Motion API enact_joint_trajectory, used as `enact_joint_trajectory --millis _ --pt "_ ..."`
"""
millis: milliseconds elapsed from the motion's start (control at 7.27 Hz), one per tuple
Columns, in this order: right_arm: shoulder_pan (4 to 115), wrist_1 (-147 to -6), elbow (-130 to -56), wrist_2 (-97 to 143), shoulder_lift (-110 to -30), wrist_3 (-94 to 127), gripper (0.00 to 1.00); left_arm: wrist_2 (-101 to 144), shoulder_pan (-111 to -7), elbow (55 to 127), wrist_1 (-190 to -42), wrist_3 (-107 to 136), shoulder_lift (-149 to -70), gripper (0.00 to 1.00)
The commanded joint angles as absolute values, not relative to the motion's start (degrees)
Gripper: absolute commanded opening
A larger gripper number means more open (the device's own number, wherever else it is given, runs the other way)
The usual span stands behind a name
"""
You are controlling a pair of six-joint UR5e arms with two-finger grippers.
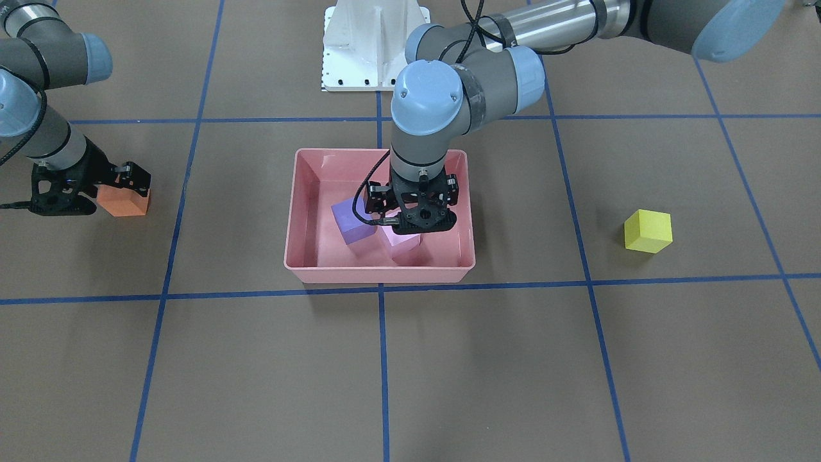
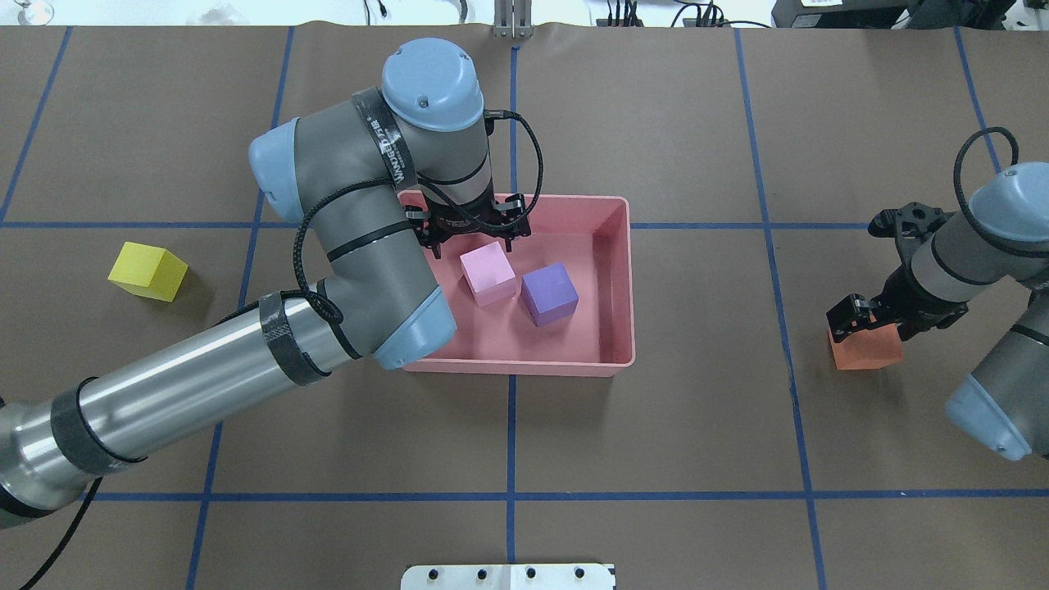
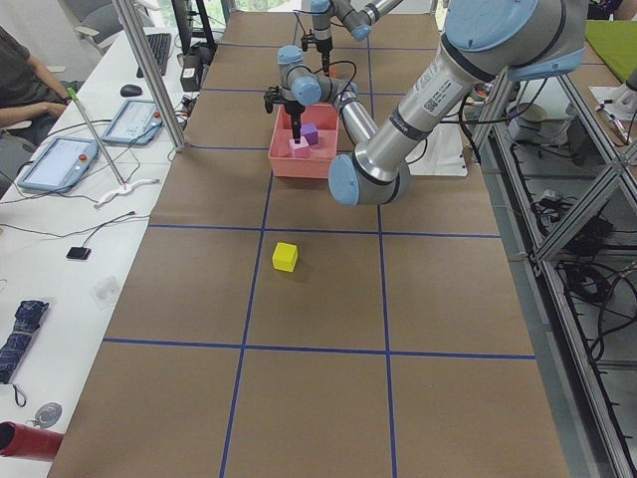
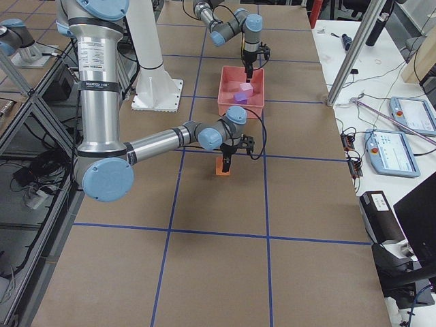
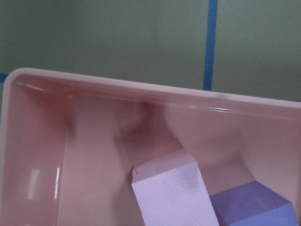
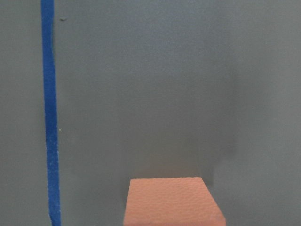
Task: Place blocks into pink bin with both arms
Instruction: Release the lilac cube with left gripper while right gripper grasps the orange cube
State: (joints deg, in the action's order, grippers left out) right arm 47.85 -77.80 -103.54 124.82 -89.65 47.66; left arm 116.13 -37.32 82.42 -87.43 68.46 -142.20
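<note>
Left gripper (image 2: 470, 239): held over the inside of the pink bin (image 2: 633, 283), just above the pale pink block (image 2: 489, 277). Its jaws are seen spread apart in the overhead view, and nothing is gripped.
Right gripper (image 2: 873, 324): lowered onto the orange block (image 2: 865, 352), with a finger seen on either side of it. Whether the fingers are pressed against the block cannot be told.
Pink bin: set on the table (image 2: 656, 426) in front of the robot. Two blocks are contained in it, the pale pink block and the purple block (image 2: 549, 293), which lie just beside each other on its floor.
Orange block: found outside the bin, on the right arm's side and well apart from it.
Yellow block (image 2: 147, 271): left on the table on the left arm's side, well apart from the bin and untouched.
</note>
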Motion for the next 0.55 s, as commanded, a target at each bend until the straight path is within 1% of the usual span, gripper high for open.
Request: enact_joint_trajectory --millis 0,138,275,413 --pt "47.72 -77.87 -103.27 124.89 -89.91 47.81 0.29 116.54 -40.94 85.41 -86.93 64.89 -141.6 1.0" --pt "47.72 -77.87 -102.84 124.89 -89.91 47.73 0.0 116.72 -42.44 91.26 -86.92 60.43 -136.28 1.0" --pt "47.81 -77.87 -104.22 125.5 -89.74 47.72 0.0 117.07 -45.32 97.41 -86.84 55.86 -129.62 1.0" --pt "48.51 -79.09 -107.89 127.68 -88.87 48.59 0.0 117.16 -47.61 104.43 -87.27 49.81 -119.72 1.0"
